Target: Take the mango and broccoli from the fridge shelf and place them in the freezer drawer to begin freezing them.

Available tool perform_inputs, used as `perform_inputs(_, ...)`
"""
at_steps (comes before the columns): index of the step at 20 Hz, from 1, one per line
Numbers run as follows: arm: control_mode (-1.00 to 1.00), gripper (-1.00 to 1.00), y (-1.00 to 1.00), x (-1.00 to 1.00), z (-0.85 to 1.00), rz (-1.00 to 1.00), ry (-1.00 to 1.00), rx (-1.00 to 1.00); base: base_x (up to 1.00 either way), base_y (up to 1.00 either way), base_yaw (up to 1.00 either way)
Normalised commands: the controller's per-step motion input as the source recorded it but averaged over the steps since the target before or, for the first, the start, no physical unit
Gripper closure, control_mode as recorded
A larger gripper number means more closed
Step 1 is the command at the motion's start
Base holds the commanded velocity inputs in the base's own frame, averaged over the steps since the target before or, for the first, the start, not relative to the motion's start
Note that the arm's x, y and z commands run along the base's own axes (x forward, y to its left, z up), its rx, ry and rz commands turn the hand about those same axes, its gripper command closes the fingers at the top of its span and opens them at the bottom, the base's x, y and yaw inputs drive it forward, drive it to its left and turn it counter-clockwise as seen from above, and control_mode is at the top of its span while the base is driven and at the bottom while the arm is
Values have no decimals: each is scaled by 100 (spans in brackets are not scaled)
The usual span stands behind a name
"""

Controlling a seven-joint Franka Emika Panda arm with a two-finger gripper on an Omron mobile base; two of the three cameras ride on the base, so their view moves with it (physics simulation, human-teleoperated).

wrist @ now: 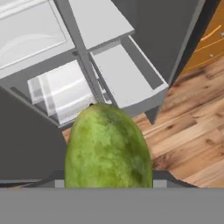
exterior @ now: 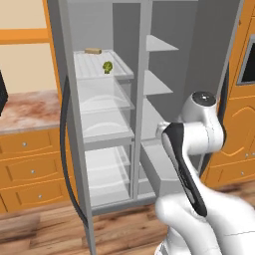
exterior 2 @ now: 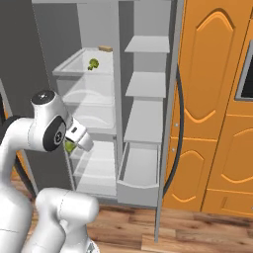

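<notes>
Mango (wrist: pixel 108 146) sits pinched in the gripper (exterior 2: pixel 74 143), with the freezer drawer (wrist: pixel 131 78) at one o'clock. Broccoli (exterior: pixel 107 66) waits on the fridge shelf (exterior: pixel 89 67). Releasing too early could drop the fruit onto the floor.

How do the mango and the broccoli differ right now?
The mango is smooth, oval and yellow-green; the broccoli is bumpy and darker green. The mango sits held in the end effector, off the shelf; the broccoli rests on the fridge shelf. Neither is in the freezer drawer.
</notes>
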Motion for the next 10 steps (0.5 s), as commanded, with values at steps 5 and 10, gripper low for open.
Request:
perform_inputs(5, -100, 100, -40, 100, -92, -16, 29, 0, 0, 0, 0)
perform_inputs(10, -100, 100, -27, 100, -83, -11, 31, 0, 0, 0, 0)
